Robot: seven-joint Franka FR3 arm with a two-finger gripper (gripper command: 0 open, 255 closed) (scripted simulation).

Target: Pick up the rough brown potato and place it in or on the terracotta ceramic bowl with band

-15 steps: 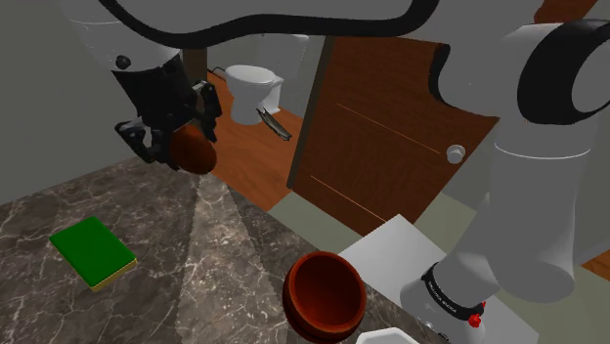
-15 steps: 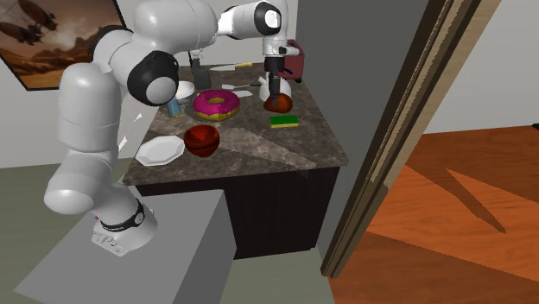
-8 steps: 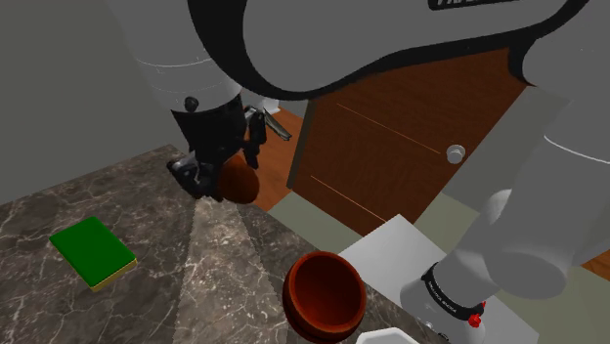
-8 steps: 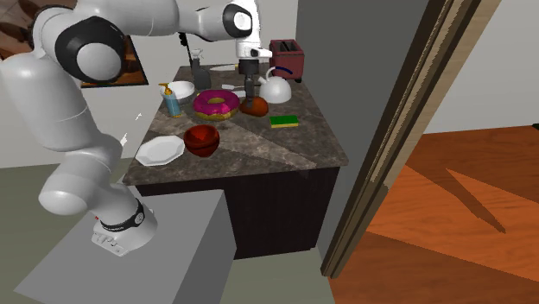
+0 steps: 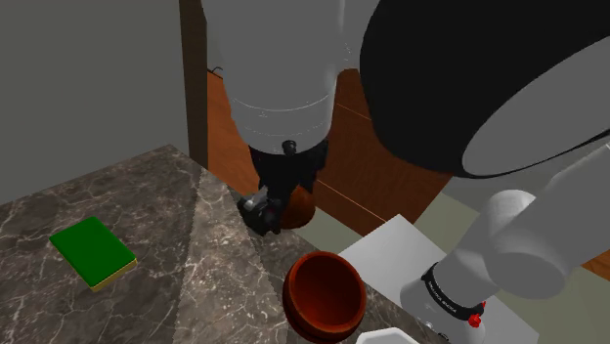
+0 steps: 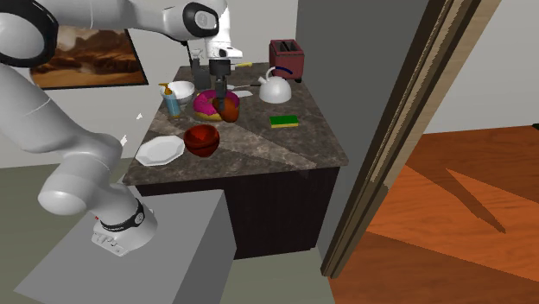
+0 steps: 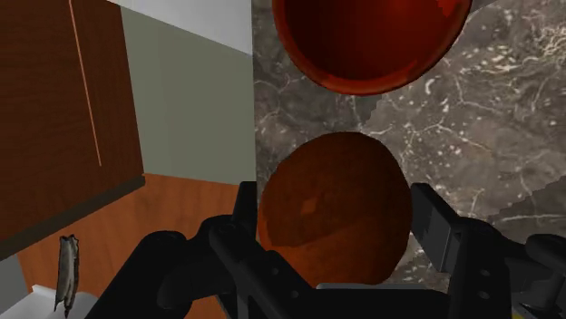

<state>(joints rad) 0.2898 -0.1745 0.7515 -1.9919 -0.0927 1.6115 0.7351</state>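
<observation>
- While the brown potato (image 7: 331, 213) hangs clear above the dark marbled surface (image 5: 166, 225), I see the gripper (image 7: 337, 220) clamped on it, one black finger pressed to each side.
- Through the wrist view I read the potato as hanging close to the surface's edge, with grey floor beyond that edge.
- Just ahead of the fingers lies the red-brown bowl (image 7: 372, 41), open side up and apart from the potato.
- From the shoulder view I place that bowl by the surface's edge nearest the stand (image 5: 391, 252), lower than the gripper.
- A white plate (image 6: 160, 150) sits just beside the bowl, at the surface's corner by the stand.
- A pink doughnut (image 6: 207, 104) lies further in, behind the potato.
- A green sponge (image 5: 93, 252) rests well apart, toward the far side edge.
</observation>
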